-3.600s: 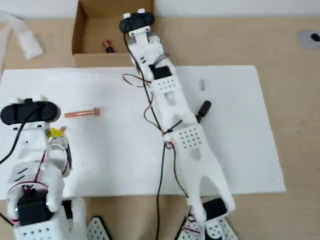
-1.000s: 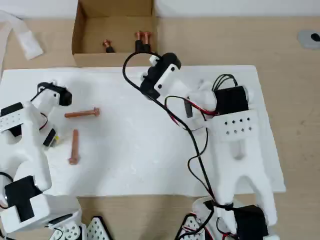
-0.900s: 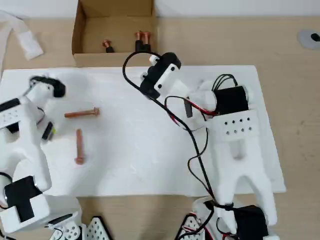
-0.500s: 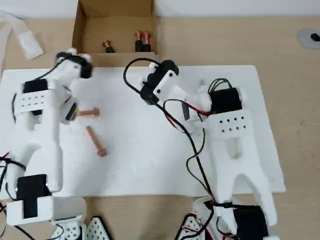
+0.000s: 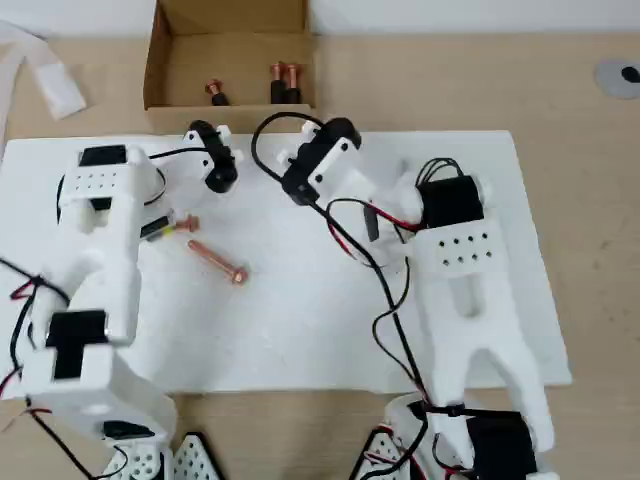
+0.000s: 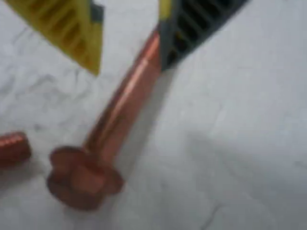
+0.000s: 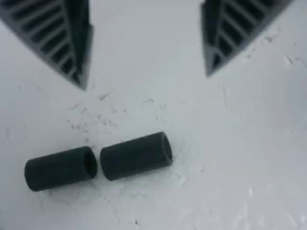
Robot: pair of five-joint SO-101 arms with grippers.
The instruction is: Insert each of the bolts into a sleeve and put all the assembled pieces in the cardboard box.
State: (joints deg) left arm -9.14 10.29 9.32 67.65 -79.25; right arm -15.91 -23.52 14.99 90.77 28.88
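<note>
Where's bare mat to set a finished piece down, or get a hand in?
Best: the foam mat's front-middle patch, bordered by the left arm, the loose bolt and the right arm. Crowded: at the left tool, open over that bolt with a second bolt beside it, and at the two sleeves by the open right tool.

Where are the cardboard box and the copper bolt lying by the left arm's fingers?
cardboard box [image 5: 154, 62]: high view, its left wall.
copper bolt [image 6: 120, 108]: left wrist view, middle of its shank.
</note>
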